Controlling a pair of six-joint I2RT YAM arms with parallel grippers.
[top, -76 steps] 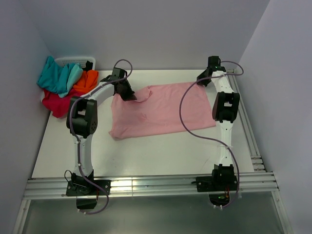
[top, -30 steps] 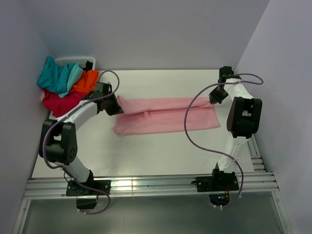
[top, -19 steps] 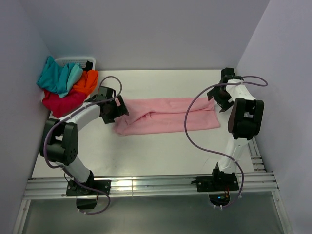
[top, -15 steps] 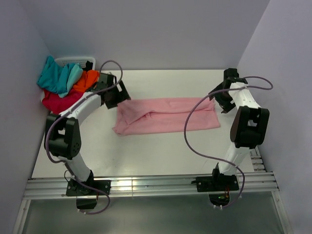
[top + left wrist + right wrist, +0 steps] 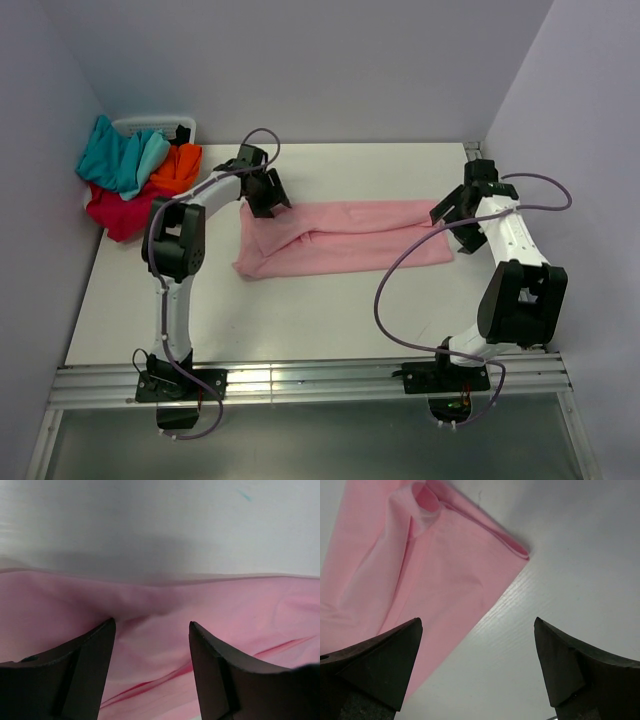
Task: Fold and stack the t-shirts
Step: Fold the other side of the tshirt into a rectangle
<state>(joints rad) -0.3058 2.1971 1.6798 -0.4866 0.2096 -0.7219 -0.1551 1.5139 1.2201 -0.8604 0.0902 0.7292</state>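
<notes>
The light pink t-shirt (image 5: 340,238) lies on the white table (image 5: 300,310) folded into a long strip running left to right. My left gripper (image 5: 268,196) hovers over the strip's far left corner. In the left wrist view the left gripper (image 5: 151,630) is open, its fingers apart above pink cloth (image 5: 150,605) and gripping nothing. My right gripper (image 5: 455,215) is at the strip's right end. Seen from the right wrist, the right gripper (image 5: 476,625) stands wide open over bare table, with the shirt's corner (image 5: 445,575) just ahead of it. Teal (image 5: 115,155), orange (image 5: 178,165) and crimson (image 5: 120,208) t-shirts are heaped at the back left.
The heap of shirts spills over a white basket (image 5: 150,124) in the back left corner, against the left wall. Purple walls close in the table on the left, back and right. A metal rail (image 5: 300,380) with both arm bases runs along the near edge.
The pink shirt went from a wide spread to a narrow strip. Both grippers opened and let go of it. The left gripper stayed near the far left corner; the right slid nearer.
</notes>
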